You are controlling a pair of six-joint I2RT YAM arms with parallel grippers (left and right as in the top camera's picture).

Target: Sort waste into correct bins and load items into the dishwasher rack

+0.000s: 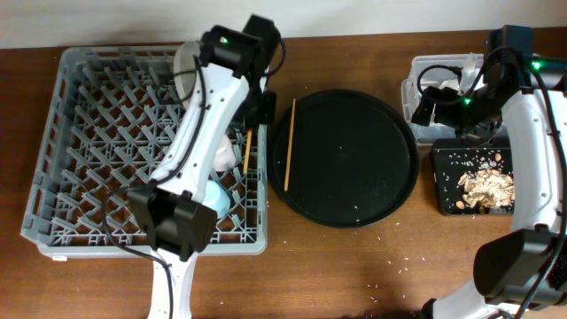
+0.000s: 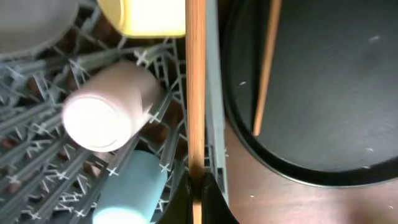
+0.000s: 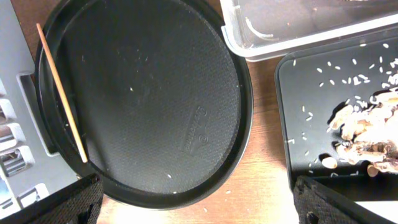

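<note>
My left gripper (image 1: 256,110) (image 2: 196,200) is shut on a wooden chopstick (image 2: 195,93) (image 1: 248,147) and holds it over the right edge of the grey dishwasher rack (image 1: 53,177) (image 2: 214,124). In the rack lie a pink cup (image 2: 109,107), a light blue cup (image 2: 127,193) (image 1: 218,197), a yellow bowl (image 2: 147,16) and a pale plate (image 1: 183,67) (image 2: 28,22). The second chopstick (image 1: 290,146) (image 2: 266,68) (image 3: 61,93) lies on the round black tray. My right gripper (image 1: 431,105) (image 3: 196,208) is open and empty, above the table between the round tray and the black bin.
The large round black tray (image 1: 354,159) (image 3: 149,93) lies mid-table with a few crumbs. The clear tub (image 1: 425,66) (image 3: 298,28) holds white napkins. The shallow black rectangular tray (image 1: 447,177) (image 3: 292,112) holds tan food scraps (image 1: 487,186) (image 3: 367,134) and rice grains.
</note>
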